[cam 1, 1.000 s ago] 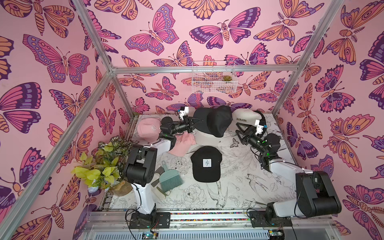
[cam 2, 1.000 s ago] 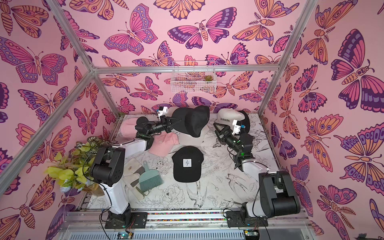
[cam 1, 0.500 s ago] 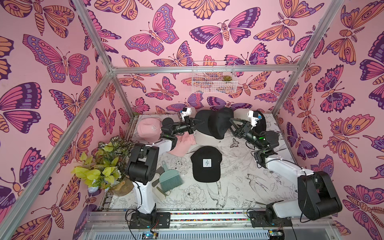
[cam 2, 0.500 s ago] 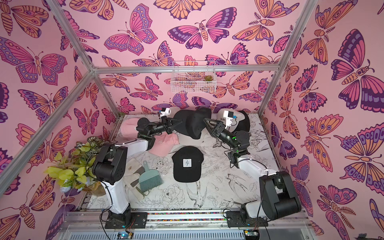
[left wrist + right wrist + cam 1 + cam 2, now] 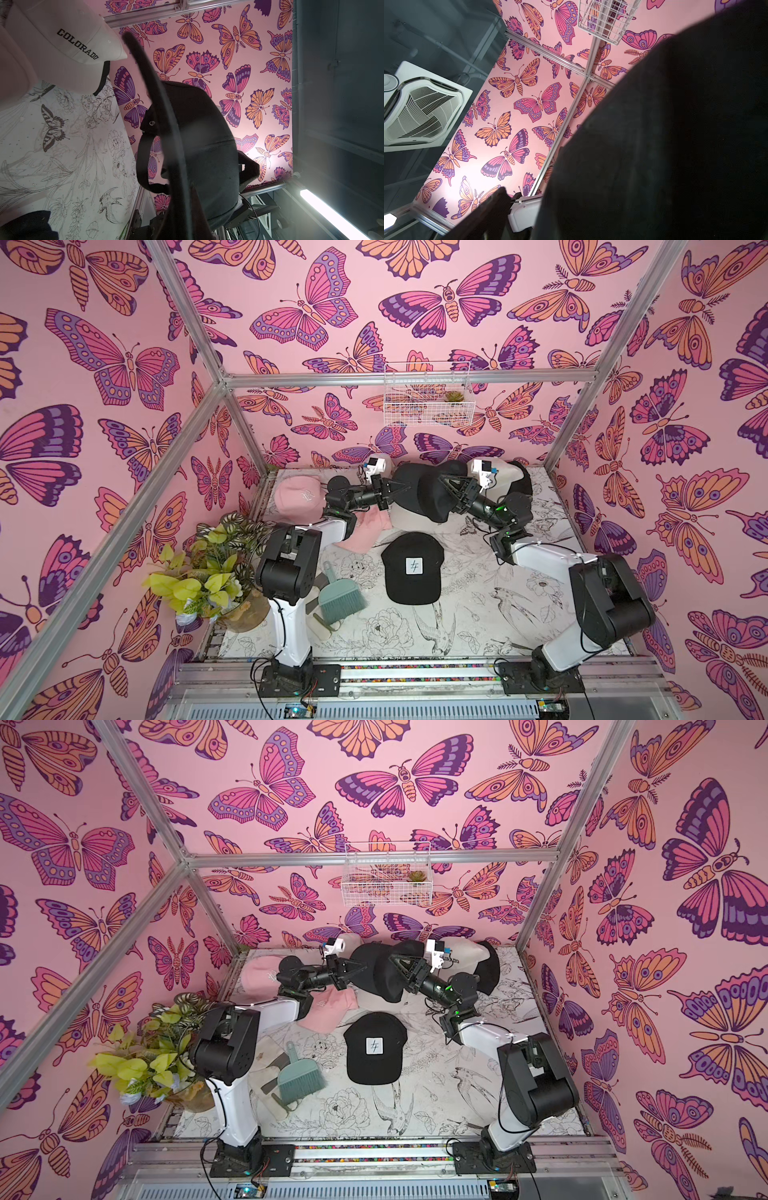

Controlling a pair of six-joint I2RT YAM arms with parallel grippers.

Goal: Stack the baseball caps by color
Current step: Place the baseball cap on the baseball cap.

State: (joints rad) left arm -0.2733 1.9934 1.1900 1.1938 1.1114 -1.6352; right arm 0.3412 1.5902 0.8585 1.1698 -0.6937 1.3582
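Nearest, a flat black fabric cap with a white square patch lay on the flower-print table, beside a teal hand brush. Farther back, the left gripper pinched the brim of a plain black cap, held up in the air. The right gripper had its jaws spread wide right beside that cap. At the very back sat a cream "COLORADO" cap.

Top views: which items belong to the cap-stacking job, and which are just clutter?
Job:
- raised black cap
- patched black cap
- far pink cap
- near pink cap
- cream COLORADO cap

Lying about:
- teal hand brush
- potted plant
- wire basket on the back wall
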